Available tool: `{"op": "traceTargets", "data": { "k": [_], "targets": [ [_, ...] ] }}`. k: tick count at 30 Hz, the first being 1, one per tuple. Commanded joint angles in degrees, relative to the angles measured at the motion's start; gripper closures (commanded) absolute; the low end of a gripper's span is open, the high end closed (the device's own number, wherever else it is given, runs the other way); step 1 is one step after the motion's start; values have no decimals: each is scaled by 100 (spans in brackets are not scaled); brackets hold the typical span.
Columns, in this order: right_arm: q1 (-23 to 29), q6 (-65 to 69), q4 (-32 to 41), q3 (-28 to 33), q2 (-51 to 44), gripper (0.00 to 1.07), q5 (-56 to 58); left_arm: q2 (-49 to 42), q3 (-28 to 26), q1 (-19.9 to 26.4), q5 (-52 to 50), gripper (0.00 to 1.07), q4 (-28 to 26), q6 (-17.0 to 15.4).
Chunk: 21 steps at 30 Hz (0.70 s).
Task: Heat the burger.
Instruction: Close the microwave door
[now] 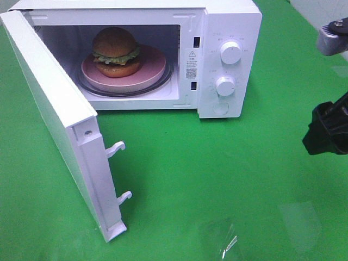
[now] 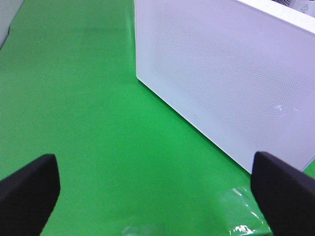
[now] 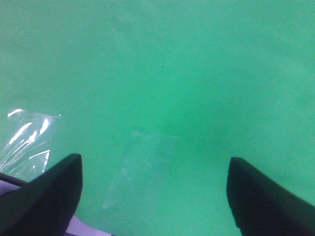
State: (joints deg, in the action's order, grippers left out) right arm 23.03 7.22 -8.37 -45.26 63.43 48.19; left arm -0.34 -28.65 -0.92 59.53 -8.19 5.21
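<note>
Green cloth covers the counter (image 1: 217, 179), and a white microwave (image 1: 234, 27) stands on it at the back. Its door (image 1: 49, 103) is swung wide open toward the front.

The burger (image 1: 114, 49) is already inside the microwave. It sits on a pink plate (image 1: 155, 68), and the plate rests on the round glass tray (image 1: 169, 78). So the first part of the job looks done: the food is in the right place.

I think two parts are left. The door has to be pushed shut, and then one of the two white knobs (image 1: 230, 53) has to be turned to start the heat. I cannot tell where the knobs are set.

The burger is round and tall. It has a shiny brown bun on top and another bun at the bottom. Curly green lettuce pokes out at the sides, and a bit of yellow cheese shows under it. It looks whole and is not tipped over.

The left claw (image 2: 156, 194) is spread wide and holds nothing. It is near the outside of the open door. The right claw (image 3: 157, 194) is also spread wide and holds nothing, with only green cloth below it, well apart from the microwave.
</note>
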Motion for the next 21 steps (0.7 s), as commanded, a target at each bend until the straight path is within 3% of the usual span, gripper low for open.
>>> {"op": "traceTargets", "data": {
  "k": [1,21],
  "targets": [
    [-29,46,29,143,-241,31,109,-52,17,-11,-17,9,-29,-34],
    [-29,103,11,441,-2080,31,865,-52,17,-11,-17,9,-29,-34]
  ]
}}
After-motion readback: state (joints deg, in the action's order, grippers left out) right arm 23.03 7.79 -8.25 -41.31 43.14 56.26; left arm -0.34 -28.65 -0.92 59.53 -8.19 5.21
